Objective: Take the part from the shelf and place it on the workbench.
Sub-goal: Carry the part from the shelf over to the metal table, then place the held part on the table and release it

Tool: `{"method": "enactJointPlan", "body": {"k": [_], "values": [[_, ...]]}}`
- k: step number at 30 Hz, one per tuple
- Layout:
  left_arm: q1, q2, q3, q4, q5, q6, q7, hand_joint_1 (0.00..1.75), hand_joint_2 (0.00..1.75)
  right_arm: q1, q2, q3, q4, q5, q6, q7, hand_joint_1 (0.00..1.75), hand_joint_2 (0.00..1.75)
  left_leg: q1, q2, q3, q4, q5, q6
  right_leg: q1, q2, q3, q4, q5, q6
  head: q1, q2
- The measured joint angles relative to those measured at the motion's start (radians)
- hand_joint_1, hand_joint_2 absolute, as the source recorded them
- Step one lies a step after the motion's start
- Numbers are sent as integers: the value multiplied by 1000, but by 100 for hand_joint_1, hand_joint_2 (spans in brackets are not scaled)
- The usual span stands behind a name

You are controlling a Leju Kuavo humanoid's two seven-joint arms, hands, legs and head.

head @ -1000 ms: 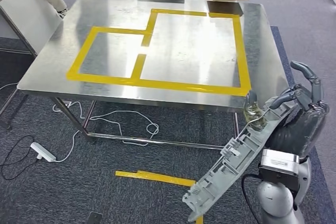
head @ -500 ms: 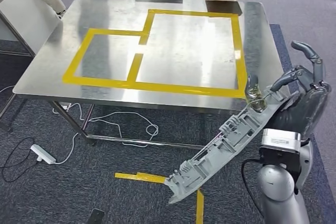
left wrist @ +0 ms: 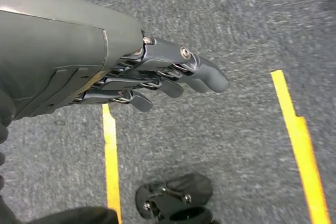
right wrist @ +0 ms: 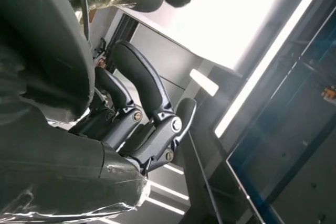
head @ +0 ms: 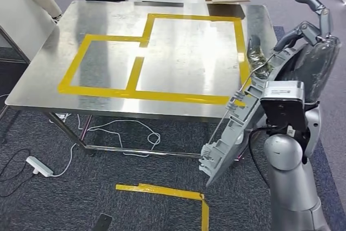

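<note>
1. The fingers of the right hand were curled around the upper end of the part, a long grey plastic moulding, and held it firmly.
2. From that grip the part slanted steeply downward, its upper end over the near right corner of the surface and its lower end hanging below the edge, above the carpet (a wad of clear wrap sat at the held end).
3. The left hand hung toward the floor, its fingers nearly straight and holding nothing.
4. By my reading, the carry was done and the placing step was in hand.
5. The next move called for raising and levelling the part so its low end cleared the edge, then setting it inside the yellow tape outline.
</note>
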State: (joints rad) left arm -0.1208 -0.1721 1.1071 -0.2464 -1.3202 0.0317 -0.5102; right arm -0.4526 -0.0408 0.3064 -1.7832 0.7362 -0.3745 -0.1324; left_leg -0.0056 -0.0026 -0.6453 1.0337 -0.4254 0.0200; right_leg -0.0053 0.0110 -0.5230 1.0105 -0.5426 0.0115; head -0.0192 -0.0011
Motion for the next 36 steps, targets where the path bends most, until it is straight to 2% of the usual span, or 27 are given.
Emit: {"method": "enactJointPlan", "body": {"k": [2, 3, 5, 6, 7, 8, 9, 11, 12, 13, 15, 18, 19, 20, 22, 23, 24, 25, 26, 27, 28, 29, 31, 33, 34, 36], "values": [[-1, -1, -2, 0, 0, 0, 0, 0, 175, -9, 0, 2, 7, 1, 0, 1, 175, 175, 6, -1, 15, -19, -6, 4, 0, -3, 1, 0, -9, 12, 0, 0], [-1, -1, -3, 0, 0, 0, 0, 0, 175, -16, -1, 3, 10, 2, 0, 1, 175, 175, 10, -2, 24, -27, -8, 8, 1, -4, -8, 20, -21, 16, 2, 0], [-4, -1, -4, 0, 0, 0, 0, 0, 175, -26, -2, 5, 15, 2, 0, 0, 175, 175, 12, -2, 38, -34, -14, 13, 0, -5, -68, 128, -63, 23, 7, 0], [-5, -1, -4, 0, 0, 0, 0, 0, 175, -28, -2, 5, 18, 2, 0, 0, 175, 175, 12, -2, 42, -34, -19, 14, -1, -5, -115, 202, -86, 26, 8, 0], [-5, -2, -4, 0, 0, 0, 0, 0, 175, -27, -3, 6, 21, 2, 0, 0, 175, 175, 12, -2, 46, -34, -25, 15, -1, -5, -158, 259, -96, 29, 8, 0], [-3, -3, -4, 0, 0, 0, 0, 0, 175, -25, -3, 7, 24, 2, 0, 0, 175, 175, 12, -2, 54, -34, -32, 15, -2, -5, -187, 286, -86, 31, 8, 0], [-2, -3, -4, 0, 0, 0, 0, 0, 175, -24, -4, 8, 27, 2, 0, 0, 175, 175, 12, -3, 63, -33, -39, 13, -3, -6, -195, 272, -52, 32, 9, 0], [-1, -4, -4, 0, 0, 0, 0, 0, 175, -25, -6, 11, 30, 2, 0, 0, 175, 175, 12, -5, 87, -33, -57, 8, -5, -9, -157, 146, 49, 30, 8, 0], [-2, -4, -4, 0, 0, 0, 0, 0, 175, -27, -6, 12, 31, 2, 0, 0, 175, 175, 11, -6, 97, -32, -66, 3, -4, -10, -129, 82, 82, 29, 9, 0], [-3, -4, -4, 0, 0, 0, 0, 0, 175, -29, -7, 14, 32, 2, 0, 0, 175, 175, 9, -7, 102, -31, -72, -1, -3, -12, -106, 37, 95, 24, 9, 0], [-4, -4, -4, 0, 0, 0, 0, 0, 175, -31, -8, 15, 34, 2, 0, 1, 175, 175, 7, -6, 103, -29, -79, -10, 1, -10, -88, 11, 83, 12, 7, 0], [-6, -5, -4, 0, 0, 0, 0, 0, 175, -33, -10, 16, 35, 2, 0, 0, 175, 175, 9, -3, 96, -6, -99, -26, -3, -8, -78, 4, 71, -8, 1, 0], [-6, -5, -4, 0, 0, 0, 0, 0, 175, -34, -10, 16, 35, 2, 0, 0, 175, 175, 10, -3, 76, 34, -118, -32, -6, -9, -72, 2, 68, -13, -1, 0], [-7, -4, -4, 0, 0, 0, 0, 0, 175, -34, -10, 16, 36, 2, 0, -1, 175, 175, 12, -2, 43, 95, -141, -37, -7, -10, -66, 2, 63, -18, -3, 0], [-4, -5, -4, 0, 0, 0, 0, 0, 175, -32, -10, 16, 38, 2, 0, -1, 175, 175, 15, -2, -41, 228, -178, -42, -6, -10, -55, 2, 53, -21, -4, 0], [-3, -5, -4, 0, 0, 0, 0, 0, 175, -32, -10, 16, 40, 2, 0, -1, 175, 175, 16, -2, -70, 262, -172, -42, -6, -9, -48, 2, 46, -21, -4, 0], [-1, -5, -4, 0, 0, 0, 0, 0, 175, -31, -10, 16, 40, 2, 0, -1, 175, 175, 16, -2, -82, 257, -143, -41, -6, -7, -38, 2, 39, -20, -4, 0], [-1, -4, -4, 0, 0, 0, 0, 0, 175, -31, -10, 16, 41, 2, 0, -1, 175, 175, 16, -2, -75, 216, -96, -39, -6, -6, -26, 2, 31, -18, -4, 0], [0, -4, -4, 0, 0, 0, 0, 0, 175, -32, -10, 15, 41, 2, 0, -1, 175, 175, 15, -2, -56, 152, -45, -34, -6, -5, -13, 1, 22, -16, -4, 0], [0, -3, -4, 0, 0, 0, 0, 0, 175, -32, -10, 15, 41, 2, 0, -1, 175, 175, 13, -2, -34, 94, -8, -30, -5, -5, -3, 0, 13, -11, -4, 0], [-1, -3, -4, 0, 0, 0, 1, 0, 175, -33, -10, 15, 42, 2, 0, -1, 175, 175, 10, -2, -14, 46, 9, -25, -4, -3, 4, -1, 6, -6, -4, 0], [-2, -3, -4, 0, 0, 0, 1, 0, 175, -34, -10, 16, 42, 2, 0, -1, 175, 175, 8, -2, -1, 19, 7, -20, -3, -2, 6, -2, 2, -1, -4, 0], [-3, -3, -4, 0, 0, 0, 1, 0, 175, -35, -10, 16, 43, 2, 0, 0, 175, 175, 6, -2, 11, -1, -13, -11, -3, -2, 9, -9, -3, 13, -4, 0], [-2, -3, -4, 0, 0, 0, 1, 0, 175, -37, -10, 17, 43, 2, 0, -1, 175, 175, 10, -4, 21, -14, -19, -2, -4, -5, 2, 3, -15, 24, -3, 0], [-3, -3, -4, 0, 0, 1, 1, 0, 175, -39, -10, 18, 43, 2, 0, -1, 175, 175, 12, -4, 27, -19, -21, 3, -5, -5, -16, 35, -30, 28, -1, 0], [-4, -3, -4, 0, 0, 0, 0, 0, 175, -39, -10, 19, 44, 2, -1, -1, 175, 175, 14, -4, 35, -22, -29, 12, -5, -6, -96, 167, -77, 33, 2, 0]]}}
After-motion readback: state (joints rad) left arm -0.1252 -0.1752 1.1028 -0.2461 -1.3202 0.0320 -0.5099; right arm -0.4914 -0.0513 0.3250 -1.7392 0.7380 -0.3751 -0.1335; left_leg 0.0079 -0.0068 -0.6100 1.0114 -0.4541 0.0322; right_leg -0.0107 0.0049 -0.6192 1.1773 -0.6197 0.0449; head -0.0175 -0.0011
